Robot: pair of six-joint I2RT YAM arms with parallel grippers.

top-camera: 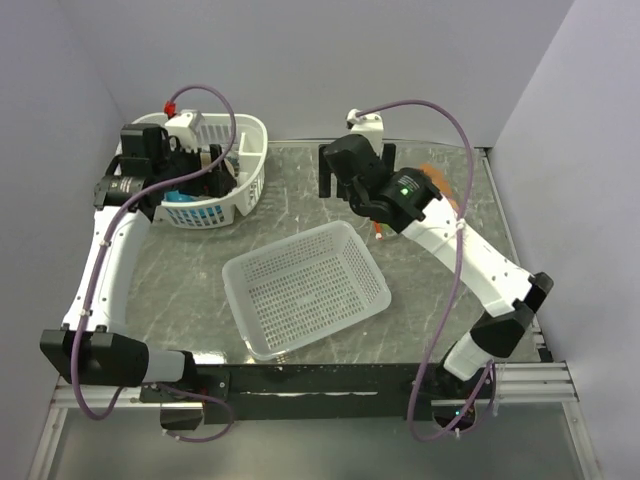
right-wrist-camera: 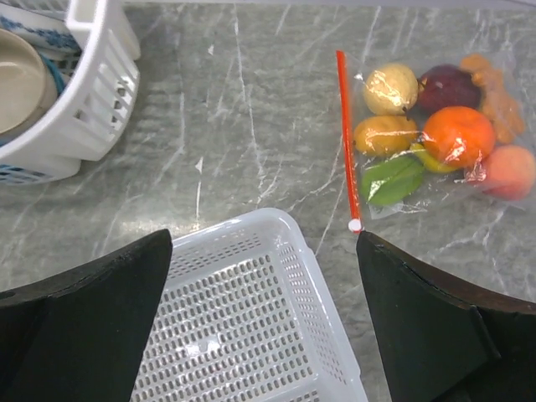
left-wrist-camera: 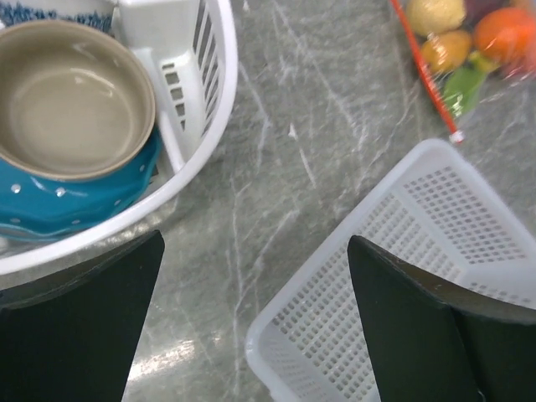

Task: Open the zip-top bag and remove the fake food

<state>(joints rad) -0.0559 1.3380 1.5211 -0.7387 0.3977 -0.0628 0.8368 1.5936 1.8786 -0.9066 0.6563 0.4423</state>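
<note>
The zip-top bag (right-wrist-camera: 435, 134) lies flat on the table at the right, clear, with its orange-red zip strip (right-wrist-camera: 345, 134) along its left edge. The fake food (right-wrist-camera: 456, 134) is inside it: yellow, orange, peach, green and dark red pieces. My right gripper (right-wrist-camera: 264, 318) is open and empty, held above the table between the bag and the rectangular basket. In the top view the right arm hides most of the bag (top-camera: 436, 175). My left gripper (left-wrist-camera: 255, 327) is open and empty, near the round basket. The bag (left-wrist-camera: 477, 50) shows at the top right of the left wrist view.
A rectangular white mesh basket (top-camera: 306, 288) sits mid-table, empty. A round white basket (top-camera: 235, 190) at the back left holds a tan bowl (left-wrist-camera: 67, 100) in a blue dish (left-wrist-camera: 75, 201). Grey walls enclose the table on the left, back and right.
</note>
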